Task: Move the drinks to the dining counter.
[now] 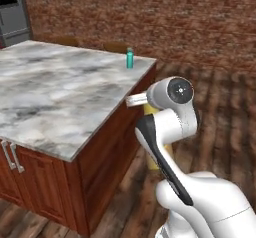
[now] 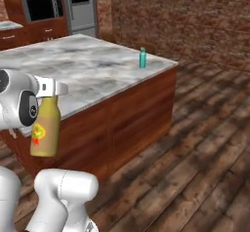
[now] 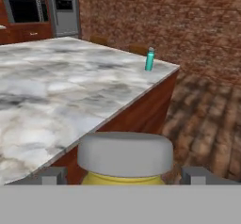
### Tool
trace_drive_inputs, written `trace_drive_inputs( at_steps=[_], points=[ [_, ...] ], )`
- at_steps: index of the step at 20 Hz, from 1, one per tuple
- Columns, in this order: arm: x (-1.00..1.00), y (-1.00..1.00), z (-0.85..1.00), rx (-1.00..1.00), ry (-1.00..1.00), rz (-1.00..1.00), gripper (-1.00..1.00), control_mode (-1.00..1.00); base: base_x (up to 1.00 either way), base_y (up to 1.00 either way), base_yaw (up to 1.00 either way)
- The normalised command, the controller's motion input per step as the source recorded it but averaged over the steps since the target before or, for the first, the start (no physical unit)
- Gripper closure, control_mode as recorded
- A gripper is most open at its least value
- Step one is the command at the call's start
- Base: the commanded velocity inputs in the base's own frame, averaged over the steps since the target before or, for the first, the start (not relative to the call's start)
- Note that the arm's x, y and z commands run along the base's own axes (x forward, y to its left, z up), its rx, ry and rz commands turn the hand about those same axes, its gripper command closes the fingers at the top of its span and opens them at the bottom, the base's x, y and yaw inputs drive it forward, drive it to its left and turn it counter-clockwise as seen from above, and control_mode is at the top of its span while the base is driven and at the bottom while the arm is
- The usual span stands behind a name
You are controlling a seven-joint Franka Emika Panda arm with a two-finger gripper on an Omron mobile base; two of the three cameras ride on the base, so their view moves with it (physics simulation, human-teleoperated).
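Observation:
My gripper (image 2: pixel 49 88) is shut on the neck of the tall mustard-yellow bottle (image 2: pixel 46 126), which hangs upright in the air just off the near edge of the dining counter (image 2: pixel 83 65). The hand view shows its grey cap (image 3: pixel 124 155) between my fingertips (image 3: pixel 52 176), with the marble top (image 3: pixel 56 91) ahead. In the left base view the bottle (image 1: pixel 167 152) is mostly hidden behind my arm beside the counter's corner (image 1: pixel 60 92). The teal bottle (image 1: pixel 130 58) (image 2: pixel 142 58) (image 3: pixel 149 59) stands upright at the counter's far corner.
A steel fridge (image 2: pixel 80 7) and a built-in oven (image 2: pixel 41 8) stand beyond the island. Wooden chair backs (image 1: pixel 115 47) rise behind its far edge. A brick wall (image 2: pixel 185 16) closes the back, and plank floor (image 2: pixel 195 153) lies to the right.

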Motion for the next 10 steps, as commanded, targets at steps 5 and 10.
trace_drive_inputs(
  at_steps=[5,10],
  points=[
    [0.00,0.00,0.00,0.00,0.00,0.00,1.00,1.00,1.00,-0.94,0.22],
    [0.00,0.00,0.00,0.00,0.00,0.00,1.00,1.00,1.00,-1.00,0.08]
  ],
)
